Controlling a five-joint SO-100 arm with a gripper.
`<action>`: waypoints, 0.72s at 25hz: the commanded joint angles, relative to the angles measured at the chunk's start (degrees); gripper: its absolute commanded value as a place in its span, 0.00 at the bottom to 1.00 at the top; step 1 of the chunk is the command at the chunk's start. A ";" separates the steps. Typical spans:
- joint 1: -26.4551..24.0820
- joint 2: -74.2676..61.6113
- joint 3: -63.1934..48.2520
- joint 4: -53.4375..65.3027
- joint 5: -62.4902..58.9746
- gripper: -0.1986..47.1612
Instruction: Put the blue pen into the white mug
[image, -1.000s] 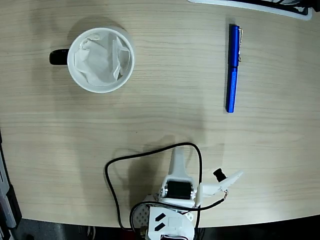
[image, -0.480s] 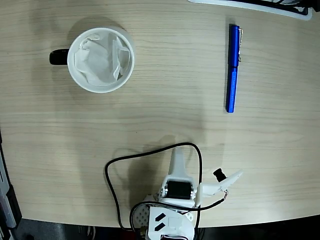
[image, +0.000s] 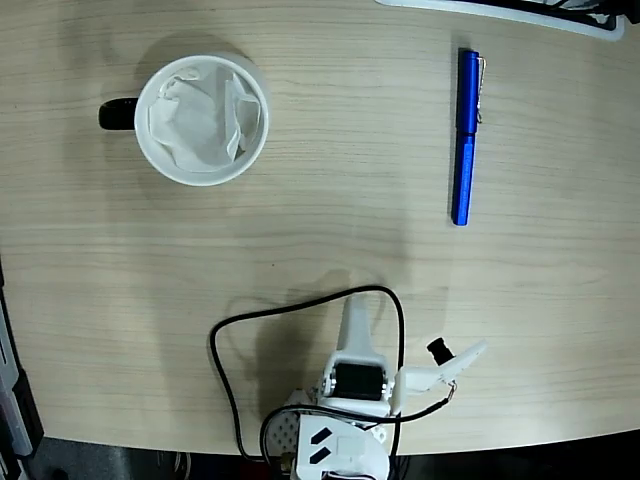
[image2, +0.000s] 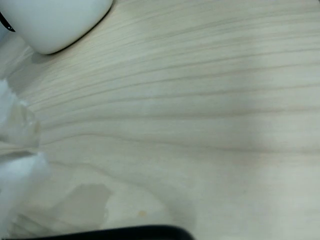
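Bare table (image: 330, 200) between pen (image: 465, 137), mug (image: 201, 120)

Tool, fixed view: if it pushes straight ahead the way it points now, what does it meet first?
The tool points up the picture, between the white mug and the blue pen. Straight ahead is only bare table; the way looks free to the far edge, though height is unclear.

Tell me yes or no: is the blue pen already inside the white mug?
No. In the fixed view the blue pen lies flat on the table, far right of the white mug.
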 joint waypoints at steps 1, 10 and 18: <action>1.23 1.41 -2.90 -0.09 -0.79 0.01; 1.58 -8.96 -12.57 -3.16 -0.79 0.01; 2.55 -27.16 -29.53 -3.25 -1.05 0.01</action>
